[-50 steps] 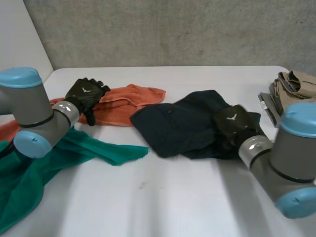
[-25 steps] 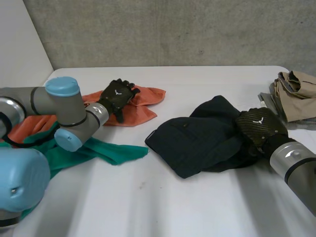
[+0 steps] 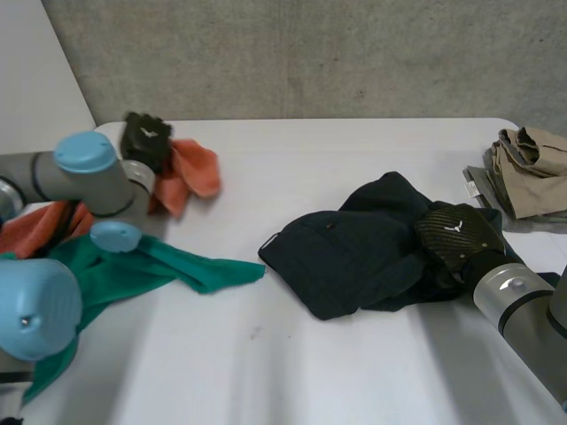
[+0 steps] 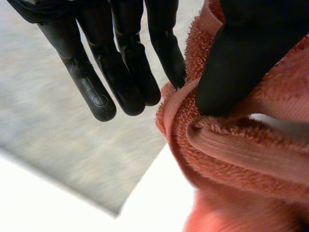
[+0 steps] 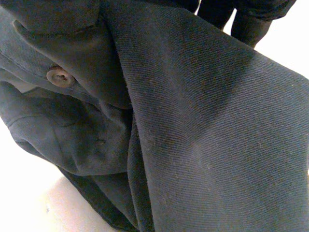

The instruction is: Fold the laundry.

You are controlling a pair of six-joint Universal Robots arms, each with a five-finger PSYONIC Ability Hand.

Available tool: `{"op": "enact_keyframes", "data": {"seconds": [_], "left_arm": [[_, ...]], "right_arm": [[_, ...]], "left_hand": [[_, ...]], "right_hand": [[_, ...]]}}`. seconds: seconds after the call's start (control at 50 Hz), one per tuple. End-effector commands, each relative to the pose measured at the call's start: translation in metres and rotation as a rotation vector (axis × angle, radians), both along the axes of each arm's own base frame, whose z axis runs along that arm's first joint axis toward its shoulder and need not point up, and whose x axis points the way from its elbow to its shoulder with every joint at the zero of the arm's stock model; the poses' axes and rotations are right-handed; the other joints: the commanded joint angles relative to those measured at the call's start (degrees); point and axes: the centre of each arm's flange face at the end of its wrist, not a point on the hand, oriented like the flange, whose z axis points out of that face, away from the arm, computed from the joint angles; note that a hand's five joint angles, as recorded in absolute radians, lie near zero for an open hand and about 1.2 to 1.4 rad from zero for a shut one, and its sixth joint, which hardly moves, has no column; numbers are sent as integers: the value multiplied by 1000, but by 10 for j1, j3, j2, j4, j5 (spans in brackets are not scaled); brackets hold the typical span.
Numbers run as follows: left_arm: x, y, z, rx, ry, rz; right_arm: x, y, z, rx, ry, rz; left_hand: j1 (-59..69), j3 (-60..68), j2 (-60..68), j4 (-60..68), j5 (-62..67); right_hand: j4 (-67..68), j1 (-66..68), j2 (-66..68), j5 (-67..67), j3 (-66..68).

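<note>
The orange towel [image 3: 190, 168] lies at the far left of the white worktop [image 3: 337, 372]. One end is lifted and bunched at the left hand [image 3: 144, 137], and the rest runs back under the left arm [image 3: 89, 177]. The head view shows only the back of that hand on the cloth. The left wrist view shows the hold: the thumb [image 4: 241, 58] presses the towel's [image 4: 231, 154] hemmed edge against the nearest of the fingers [image 4: 166, 46], pinching it. The other fingers are straight and hang free beside the fold.

The dark navy garment [image 3: 345, 257] lies crumpled right of the worktop's middle, well apart from the orange towel. The right hand [image 3: 456, 232] rests on the garment's right side, back upward. Seen from the right wrist, the garment [image 5: 193, 145] falls in a broad twill fold across the palm, and part of the hand [image 5: 251, 24] is visible beyond the fold's edge. I cannot tell from either view whether this hand grips the cloth. The wrist view also shows a small round button [image 5: 59, 76] on a flap, which from the head is only a faint dot.

A green towel [image 3: 190, 270] spreads from the near left corner, one tip pointing toward the dark garment. A folded beige pile [image 3: 532, 164] sits at the far right edge.
</note>
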Motion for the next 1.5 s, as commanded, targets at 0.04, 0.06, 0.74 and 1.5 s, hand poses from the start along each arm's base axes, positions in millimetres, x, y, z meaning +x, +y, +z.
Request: {"op": "enact_keyframes", "data": {"seconds": [0.04,0.06,0.74,1.5], "left_arm": [[81,-25,26,-54,-7,265],[87,-26,28,-55,-9,290],[55,183,28,457,9,-260],[130,126,65,135,-54,231]], "right_arm": [[2,5,2,-2,-1,13],[3,6,1,-1,-1,14],[23,21,20,-42,-27,89],[55,54,32,-81,-53,236]], "left_hand": [[139,120,117,114,175],[139,120,117,114,175],[-561,-580,-583,-586,-525],[-555,-575,-578,-580,-519]], "right_hand": [[114,154,130,118,121],[114,154,130,118,121],[114,154,130,118,121],[114,154,130,118,121]]}}
